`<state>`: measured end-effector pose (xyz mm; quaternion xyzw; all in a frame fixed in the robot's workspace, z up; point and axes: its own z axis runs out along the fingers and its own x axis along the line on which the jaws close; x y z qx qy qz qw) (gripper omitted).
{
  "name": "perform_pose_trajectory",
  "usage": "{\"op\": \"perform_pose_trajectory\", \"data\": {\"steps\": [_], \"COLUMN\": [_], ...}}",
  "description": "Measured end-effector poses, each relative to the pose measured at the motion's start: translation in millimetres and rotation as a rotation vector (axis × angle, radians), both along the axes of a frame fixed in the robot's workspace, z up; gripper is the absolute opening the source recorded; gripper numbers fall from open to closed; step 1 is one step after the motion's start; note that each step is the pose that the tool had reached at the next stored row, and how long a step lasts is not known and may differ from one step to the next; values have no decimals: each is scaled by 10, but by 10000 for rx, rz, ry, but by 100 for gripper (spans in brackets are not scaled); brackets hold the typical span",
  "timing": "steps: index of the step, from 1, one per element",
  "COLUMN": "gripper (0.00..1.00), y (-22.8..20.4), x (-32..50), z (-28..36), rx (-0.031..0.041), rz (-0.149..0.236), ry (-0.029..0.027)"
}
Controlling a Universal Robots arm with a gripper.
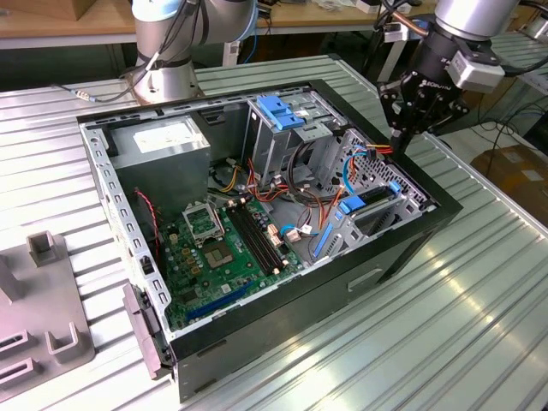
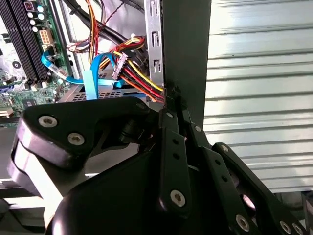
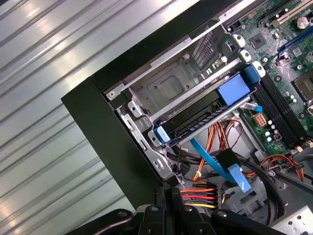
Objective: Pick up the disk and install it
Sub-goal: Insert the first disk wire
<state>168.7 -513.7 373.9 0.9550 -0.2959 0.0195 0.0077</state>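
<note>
Disk (image 3: 195, 116) in drive cage (image 3: 168, 88); gripper (image 1: 401, 142) closed at case rim (image 1: 435, 183)

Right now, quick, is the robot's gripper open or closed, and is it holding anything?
Gripper: closed, holding the wires of a power cable, its tips at the edge of the computer case.

Ribbed metal table (image 1: 479, 342), open computer case (image 1: 282, 330) (motherboard exposed), grey fixture (image 1: 43, 334) nearby

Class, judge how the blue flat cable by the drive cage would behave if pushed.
Probably floppy: the blue flat cable hangs slack, unsupported along its length. Likely light, being a thin ribbon, so it should bend aside rather than resist.
</note>
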Motion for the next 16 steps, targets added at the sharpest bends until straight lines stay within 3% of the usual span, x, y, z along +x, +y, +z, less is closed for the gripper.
{"op": "perform_pose_trajectory", "data": {"steps": [4, 13, 16], "gripper": [16, 16, 16], "y": [-1, 0, 0], "x": [-26, -26, -29], "z": [0, -1, -2], "rx": [0, 0, -7], "rz": [-108, -1667, -1841], "ry": [0, 1, 0]}}
